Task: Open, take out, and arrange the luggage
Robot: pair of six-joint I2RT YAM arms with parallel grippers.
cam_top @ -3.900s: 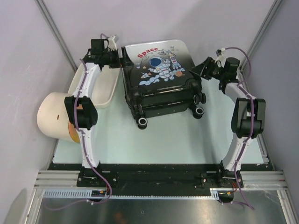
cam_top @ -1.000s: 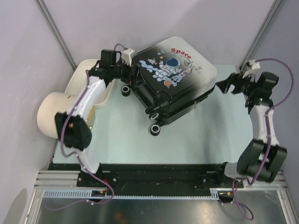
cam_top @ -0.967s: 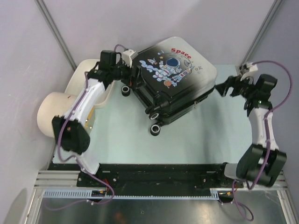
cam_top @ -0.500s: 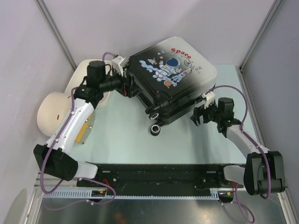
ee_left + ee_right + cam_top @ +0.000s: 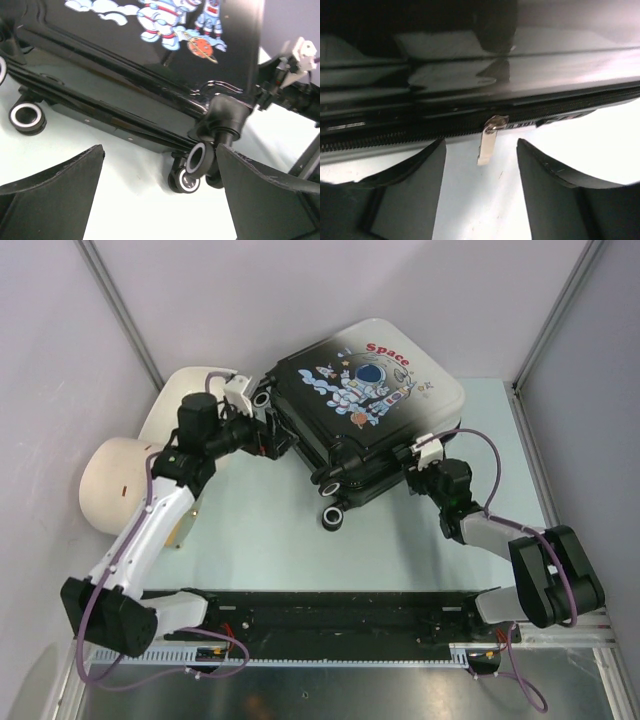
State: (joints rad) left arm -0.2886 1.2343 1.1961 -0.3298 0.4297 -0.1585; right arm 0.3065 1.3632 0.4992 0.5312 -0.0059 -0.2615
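Right tool [image 5: 480, 146]: the jaws are set apart on either side of the zip pull [image 5: 487, 141], which hangs between them untouched. Nothing is gripped.
Left tool [image 5: 160, 150]: the jaws are spread wide and nothing is held. It is aimed at the wheel end of the suitcase [image 5: 370, 400], and two corner wheels are seen in the gap ahead of it.

Progress: judged to be at the very start. The suitcase is shut, and the zip teeth are seen meshed along the stretch in the right wrist view. No lining or contents are exposed. The pull has yet to be pinched and run round the seam. Lifting the lid, taking out and arranging are all left to do.

Position: the suitcase is laid flat on the table [image 5: 260, 530], toward the far side and turned askew. The printed face is up and the wheel end is toward the near left.

Appearance: a hard glossy shell, white at the far corner fading to black. A cartoon astronaut and the word "Space" are printed on top. Wheels and trim are black. Reflections are seen along the side, so the shell is judged slippery.
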